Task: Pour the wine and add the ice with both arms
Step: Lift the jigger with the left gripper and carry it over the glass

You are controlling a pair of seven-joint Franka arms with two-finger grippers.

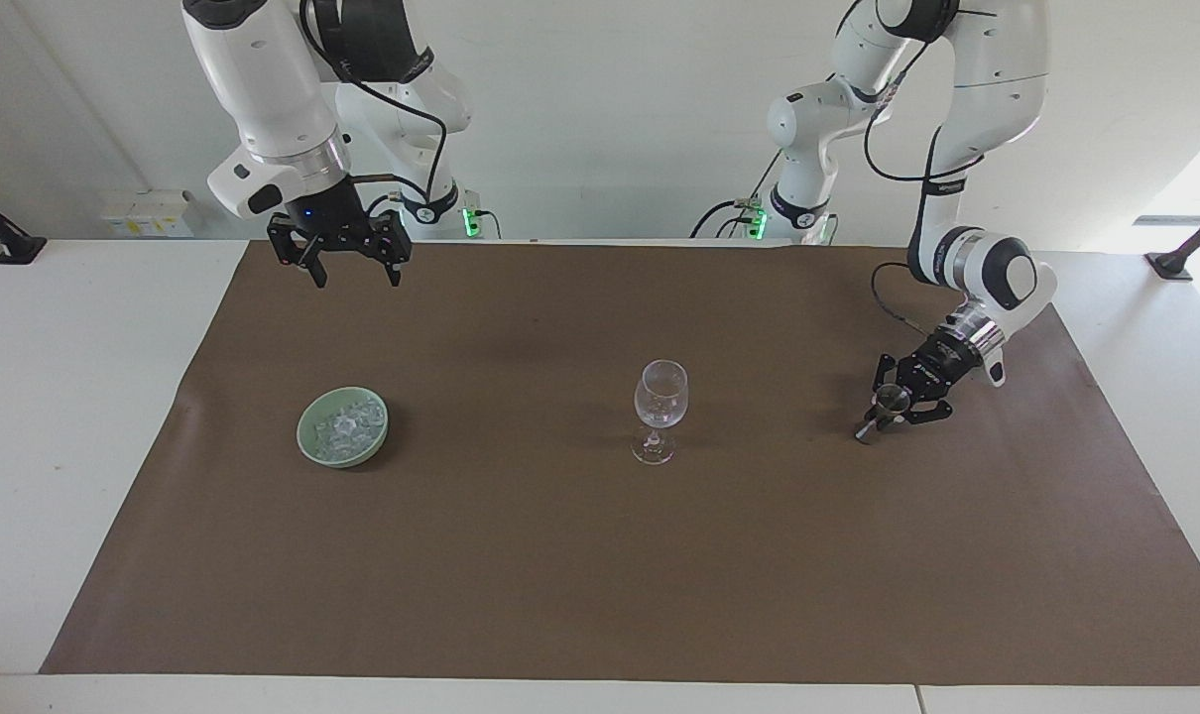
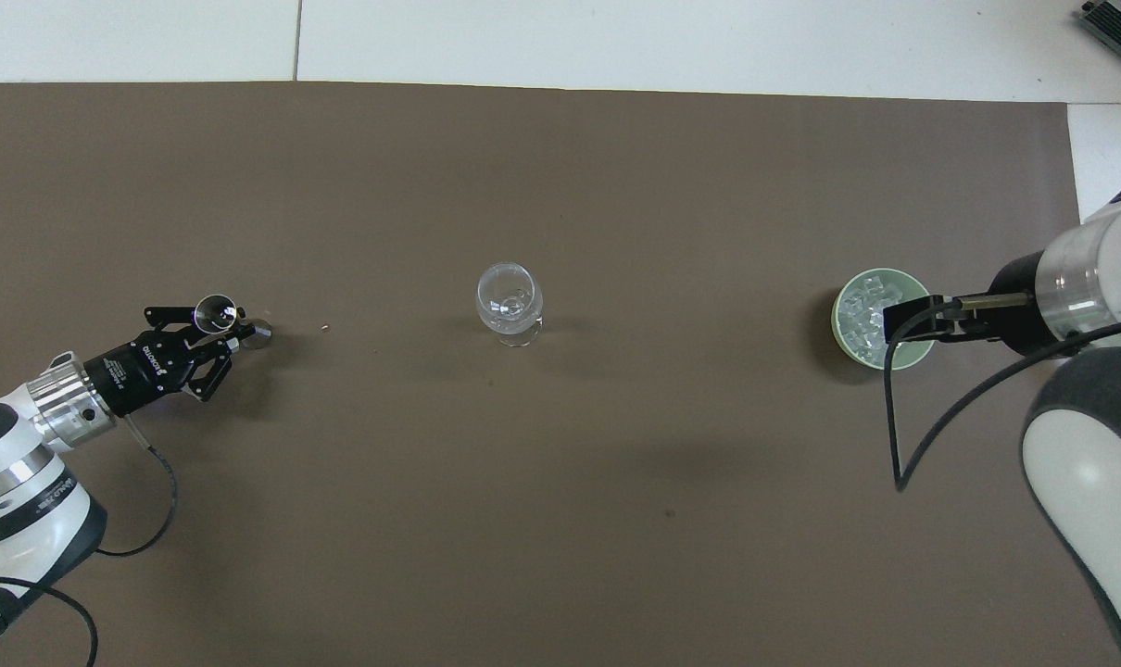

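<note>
In the facing view, the right gripper [image 1: 355, 281] hangs in the air with its fingers spread wide and nothing between them. It is high over the brown mat [image 1: 560, 575], and the right arm waits there. The ice [image 1: 344, 426] lies at about six o'clock from this gripper, well apart from it, down on the mat toward the right arm's end of the table [image 1: 64, 397]. It is a heap of small clear, glassy cubes that fills the middle of a pale green bowl [image 1: 303, 438]. In the overhead view the raised right gripper [image 2: 905, 320] covers the bowl's [image 2: 838, 326] rim at about three o'clock, and the ice [image 2: 862, 310] shows beside it.

At about three o'clock from the bowl in the facing view, near the mat's middle, a clear wine glass [image 1: 660, 397] stands upright. At three o'clock from the glass, the left gripper [image 1: 896, 405] is low over the mat, clamped on a small metal measuring cup [image 1: 894, 399]. The cup is tilted, and its lower end is at the mat.
</note>
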